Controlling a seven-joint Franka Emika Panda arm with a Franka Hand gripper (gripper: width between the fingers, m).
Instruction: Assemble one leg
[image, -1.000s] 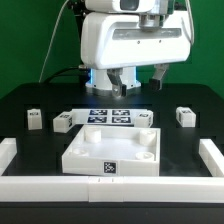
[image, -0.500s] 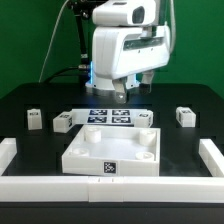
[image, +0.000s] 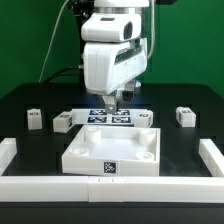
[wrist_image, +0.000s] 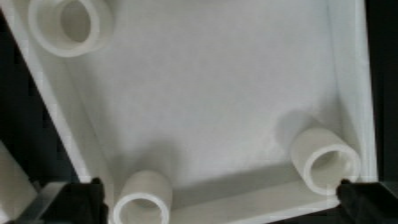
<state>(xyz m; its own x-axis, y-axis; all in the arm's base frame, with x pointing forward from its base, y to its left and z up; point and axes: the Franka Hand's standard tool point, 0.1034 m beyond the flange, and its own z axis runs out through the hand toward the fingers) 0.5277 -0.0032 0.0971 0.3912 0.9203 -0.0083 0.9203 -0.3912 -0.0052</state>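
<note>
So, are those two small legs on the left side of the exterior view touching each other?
Apart. The exterior view shows a strip of bare black table between the outer leg and the inner leg.

A big white panel (wrist_image: 214, 100) filled most of the picture. It lay flat and looked tilted to one side. Three round sockets stood up on it, each like a short tube with a hole: one (wrist_image: 68, 22) at one corner, and two more (wrist_image: 329, 165) (wrist_image: 143, 197) near the bottom edge of the picture. The black table (wrist_image: 15, 90) showed beside the panel.
</note>
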